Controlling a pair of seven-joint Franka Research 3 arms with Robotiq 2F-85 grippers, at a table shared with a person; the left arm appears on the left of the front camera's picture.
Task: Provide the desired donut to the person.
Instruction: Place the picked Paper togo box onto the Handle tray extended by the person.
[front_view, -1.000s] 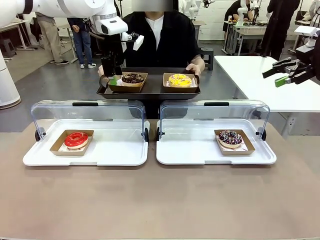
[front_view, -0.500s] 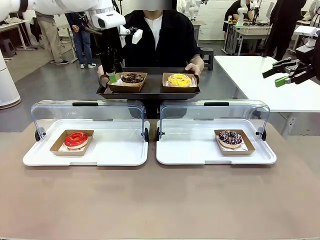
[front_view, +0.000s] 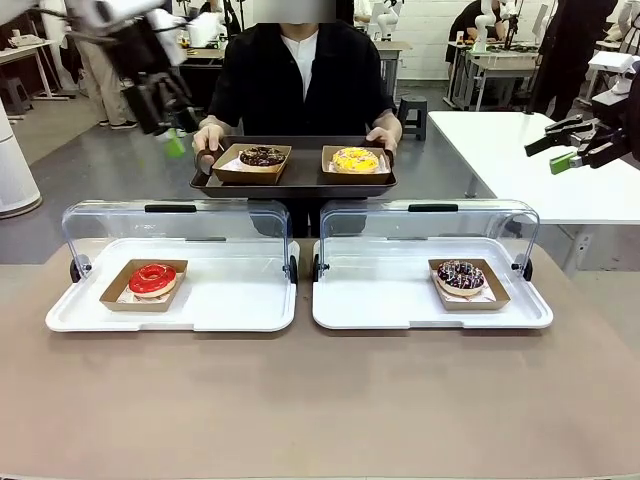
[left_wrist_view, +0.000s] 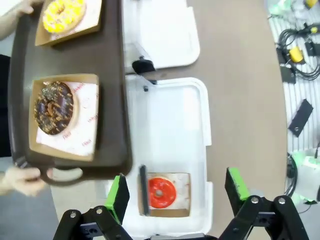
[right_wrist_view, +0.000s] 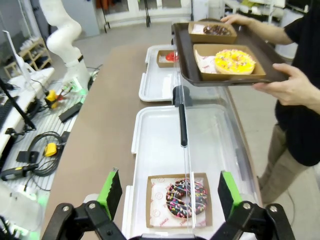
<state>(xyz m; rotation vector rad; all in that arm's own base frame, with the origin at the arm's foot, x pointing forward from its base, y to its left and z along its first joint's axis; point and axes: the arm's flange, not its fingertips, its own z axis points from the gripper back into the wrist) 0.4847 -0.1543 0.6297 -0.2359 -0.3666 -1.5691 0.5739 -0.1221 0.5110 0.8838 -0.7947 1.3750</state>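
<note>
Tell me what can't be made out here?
- Front view: the left gripper is motion-blurred, its fingers indistinct.
- Left wrist view: print on the paper under the chocolate donut is too small.
- Right wrist view: the person is cut off by the picture's edge.

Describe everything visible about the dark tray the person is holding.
The dark tray is a brown-black rectangular serving tray, plastic by its look, with a raised rim and a cut-out handle at each end. The person's hands grip both ends, holding it level in the air beyond the two white display trays. On it sit two shallow cardboard boxes side by side, one with a chocolate donut, the other with a yellow donut.
</note>
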